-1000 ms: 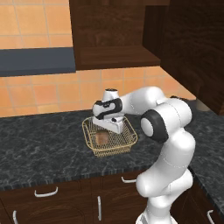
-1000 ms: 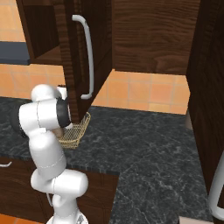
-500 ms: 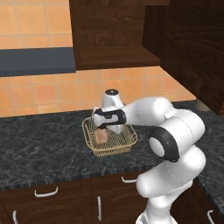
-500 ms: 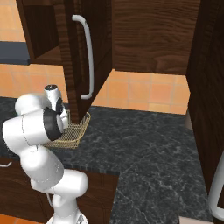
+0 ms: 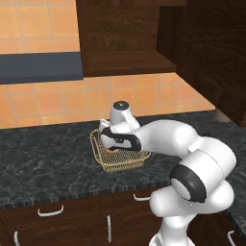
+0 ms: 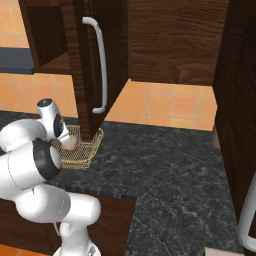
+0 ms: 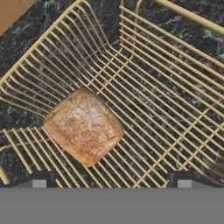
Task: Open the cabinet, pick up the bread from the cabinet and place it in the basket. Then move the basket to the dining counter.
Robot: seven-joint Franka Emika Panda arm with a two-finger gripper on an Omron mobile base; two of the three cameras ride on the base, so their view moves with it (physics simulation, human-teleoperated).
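Black marbled bench (image 5: 48,158) carrying the basket (image 5: 120,161), cabinet (image 6: 85,65) door open.
Hand view alone reveals bread (image 7: 83,127) lying on the mesh between the spread pincer (image 7: 111,183) tips.

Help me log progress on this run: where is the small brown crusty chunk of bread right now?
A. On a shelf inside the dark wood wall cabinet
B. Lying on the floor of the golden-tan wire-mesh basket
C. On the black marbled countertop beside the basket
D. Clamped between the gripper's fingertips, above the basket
B: in the hand view the bread lies on the mesh floor of the basket, clear of the gripper, whose fingertips stand wide apart.
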